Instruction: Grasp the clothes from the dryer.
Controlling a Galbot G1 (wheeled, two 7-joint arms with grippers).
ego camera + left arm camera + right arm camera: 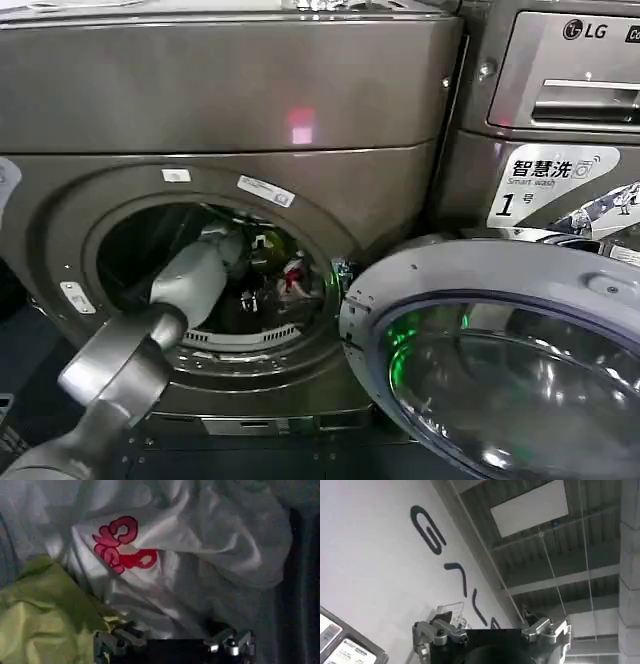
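Large dark grey-bronze front-loading dryer (pixel 230 110), round porthole open; its glass-windowed round door (pixel 500 350) is swung out to the near right. Pink light glows on the front panel above the porthole. To the right stands a second machine marked LG (pixel 560 90).

Left arm (pixel 150 330) reaches from near left through the porthole into the drum. Left gripper (pixel 174 647) is just above the clothes, a heap of soft fabric: white piece with red marks (pixel 165 575), yellow-green piece (pixel 45 615) beside it. Finger spread of the left gripper: cannot tell; only its base knuckles show.

Clothes lie inside the drum, low and toward the right of the opening (pixel 280 270).

Right gripper (pixel 490 640) points up at a white wall with dark lettering (pixel 380 570) and ceiling; fingers cannot be judged.
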